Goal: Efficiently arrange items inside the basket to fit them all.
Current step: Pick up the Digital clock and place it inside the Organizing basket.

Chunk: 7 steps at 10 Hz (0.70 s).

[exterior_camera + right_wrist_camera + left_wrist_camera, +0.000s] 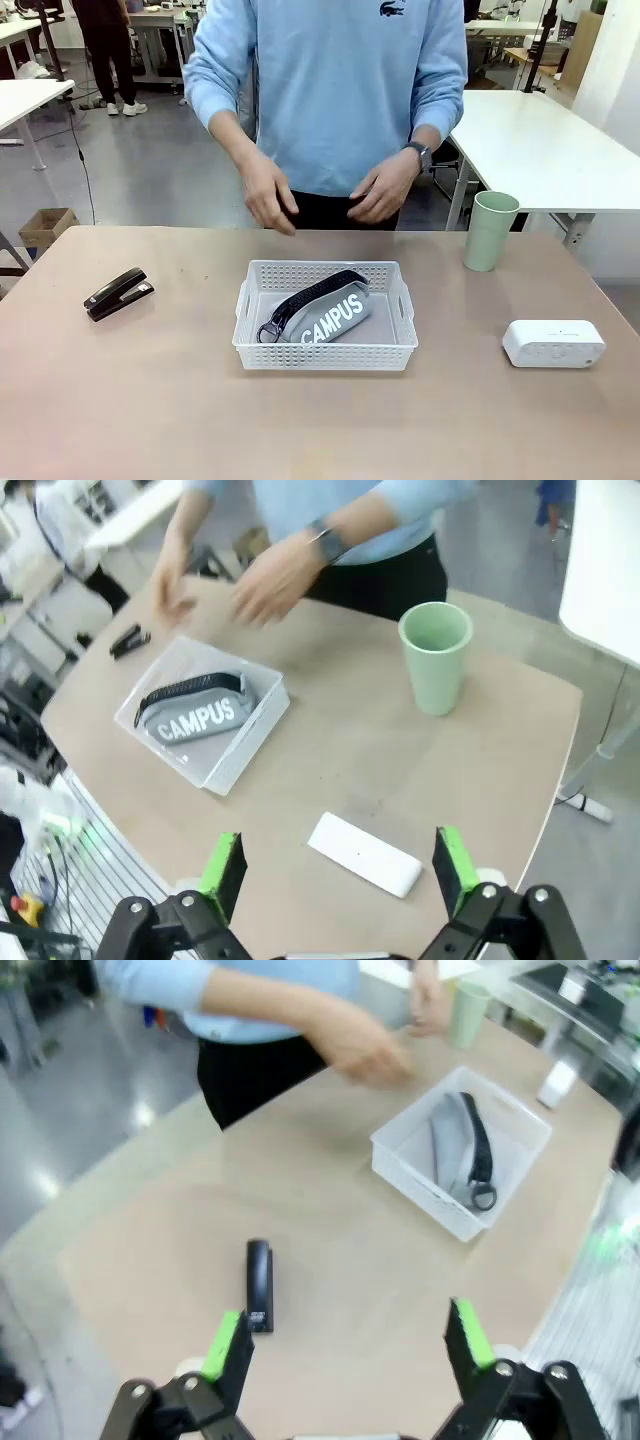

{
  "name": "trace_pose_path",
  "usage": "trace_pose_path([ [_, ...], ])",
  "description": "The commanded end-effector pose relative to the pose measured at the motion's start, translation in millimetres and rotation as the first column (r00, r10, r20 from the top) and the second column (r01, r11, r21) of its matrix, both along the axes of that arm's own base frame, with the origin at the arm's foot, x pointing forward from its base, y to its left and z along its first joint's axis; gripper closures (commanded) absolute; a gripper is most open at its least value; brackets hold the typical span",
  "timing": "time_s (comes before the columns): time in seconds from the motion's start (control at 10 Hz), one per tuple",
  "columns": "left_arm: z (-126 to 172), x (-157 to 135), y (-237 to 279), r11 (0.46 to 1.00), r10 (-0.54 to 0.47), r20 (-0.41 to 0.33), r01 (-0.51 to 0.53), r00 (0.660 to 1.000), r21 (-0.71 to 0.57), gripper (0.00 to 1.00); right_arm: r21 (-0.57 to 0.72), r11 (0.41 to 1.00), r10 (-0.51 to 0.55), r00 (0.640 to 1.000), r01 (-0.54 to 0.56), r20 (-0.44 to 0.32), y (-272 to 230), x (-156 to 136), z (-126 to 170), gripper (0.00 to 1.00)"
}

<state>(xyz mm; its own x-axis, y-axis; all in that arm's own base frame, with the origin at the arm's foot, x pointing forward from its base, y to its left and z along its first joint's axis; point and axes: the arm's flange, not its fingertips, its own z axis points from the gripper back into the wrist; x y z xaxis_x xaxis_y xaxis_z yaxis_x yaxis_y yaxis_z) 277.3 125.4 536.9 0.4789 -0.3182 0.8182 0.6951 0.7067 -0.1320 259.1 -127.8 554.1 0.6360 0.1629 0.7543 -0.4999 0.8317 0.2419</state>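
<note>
Pouch [318,312] lying slantwise inside the basket [325,356], stapler [118,293] resting on the tabletop [200,420] to its left, cup [489,231] and white box [553,343] to its right, left gripper [345,1328] and right gripper [338,852] both hanging spread, empty.

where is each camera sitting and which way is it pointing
Front view: fixed on the robot's side, facing across the table at the person; their torso and both hands show.
Left wrist view: on the left arm's wrist, looking down past the open left gripper at the stapler.
Right wrist view: on the right arm's wrist, looking down past the open right gripper at the white box and cup.
Shared: all three show the basket holding the pouch.
</note>
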Motion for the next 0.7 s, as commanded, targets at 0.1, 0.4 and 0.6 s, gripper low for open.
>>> trace_pose_path([
  [0.1,-98.3,-50.5,35.5,0.943,0.124,-0.019,-0.123,0.992,-0.309,0.00,0.291,0.947,-0.142,0.990,0.134,0.006,-45.1,-46.4,-59.2,0.00],
  [0.4,-139.6,-66.1,64.4,0.846,0.190,-0.051,-0.190,0.980,-0.498,0.00,0.515,0.787,-0.275,0.940,0.341,-0.203,-94.5,-58.9,-101.2,0.00],
  [0.6,-145.3,-57.4,67.5,0.811,0.251,-0.121,-0.277,0.960,-0.515,0.00,0.524,0.712,-0.338,0.882,0.467,-0.327,-110.8,-54.6,-123.2,0.00],
])
